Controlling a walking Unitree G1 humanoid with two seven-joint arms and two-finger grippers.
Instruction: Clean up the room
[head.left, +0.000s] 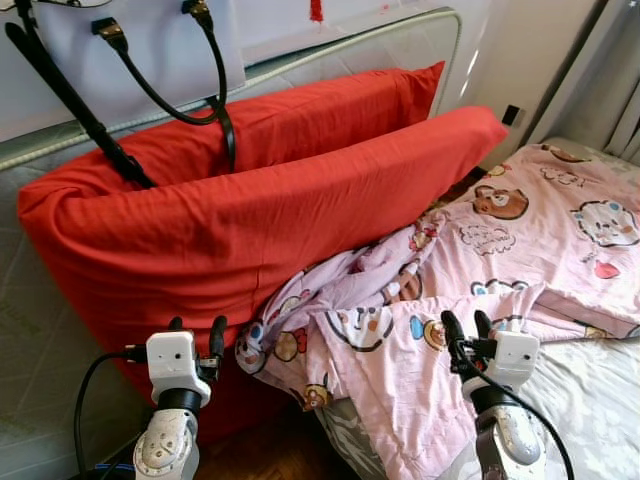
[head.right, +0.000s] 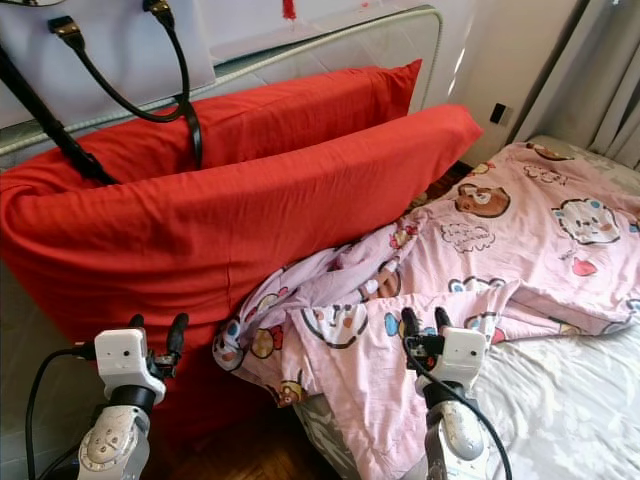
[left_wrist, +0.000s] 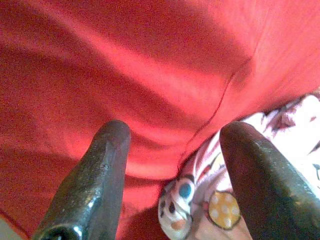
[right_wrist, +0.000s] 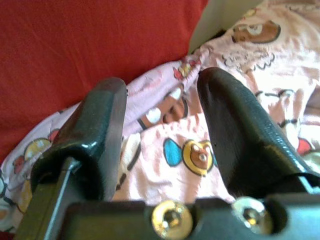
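Observation:
A pink cartoon-print blanket (head.left: 480, 270) lies rumpled across the bed, and its left corner (head.left: 290, 350) hangs over the bed's edge against a large red pillow (head.left: 230, 220). That pillow stands on edge beside the bed, folded double. My left gripper (head.left: 197, 327) is open and held low in front of the red pillow (left_wrist: 150, 75), empty, close to the blanket corner (left_wrist: 200, 200). My right gripper (head.left: 467, 325) is open just above the blanket (right_wrist: 185, 150), nothing between its fingers.
A white bag with black straps (head.left: 150, 70) rests at the top of the quilted headboard, above the pillow. White sheet (head.left: 590, 390) shows at lower right. Dark wooden floor (head.left: 270, 450) lies between pillow and bed. Curtains (head.left: 610, 80) hang at far right.

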